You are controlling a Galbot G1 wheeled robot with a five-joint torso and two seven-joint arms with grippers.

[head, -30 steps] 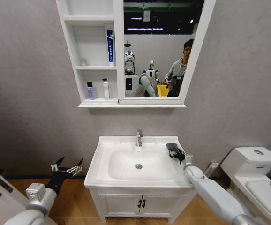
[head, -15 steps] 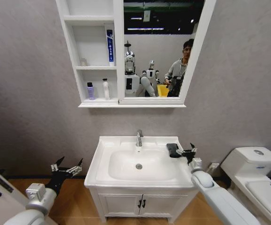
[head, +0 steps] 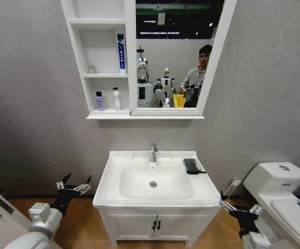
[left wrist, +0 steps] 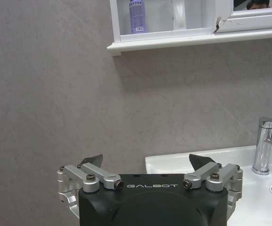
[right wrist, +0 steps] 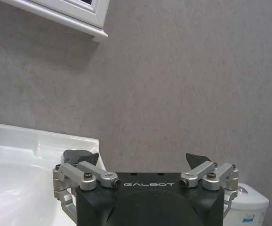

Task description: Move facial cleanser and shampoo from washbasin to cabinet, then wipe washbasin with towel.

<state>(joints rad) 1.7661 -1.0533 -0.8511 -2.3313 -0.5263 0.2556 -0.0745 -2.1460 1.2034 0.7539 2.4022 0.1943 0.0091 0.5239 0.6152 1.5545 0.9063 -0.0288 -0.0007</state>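
The purple bottle (head: 99, 101) and the white bottle (head: 117, 99) stand side by side on the lowest shelf of the cabinet (head: 106, 75). The dark towel (head: 192, 165) lies folded on the right rear corner of the washbasin (head: 111, 193). My left gripper (head: 75, 187) hangs open left of the vanity, holding nothing. My right gripper (head: 238, 206) is open and raised in front of the gap between the vanity and the toilet, apart from the towel. In the left wrist view the open left gripper (left wrist: 145, 160) faces the wall, with the purple bottle (left wrist: 137, 16) on the shelf above.
A chrome tap (head: 153, 153) stands at the back of the bowl. A tall blue-and-white tube (head: 121, 51) is on the middle shelf. The white toilet (head: 277, 184) sits close on the right. The vanity doors (head: 155, 225) are closed below the basin.
My right arm has pulled back from the towel, off the basin and up to the right of the vanity. The towel stays on the basin corner. The left arm has not moved.
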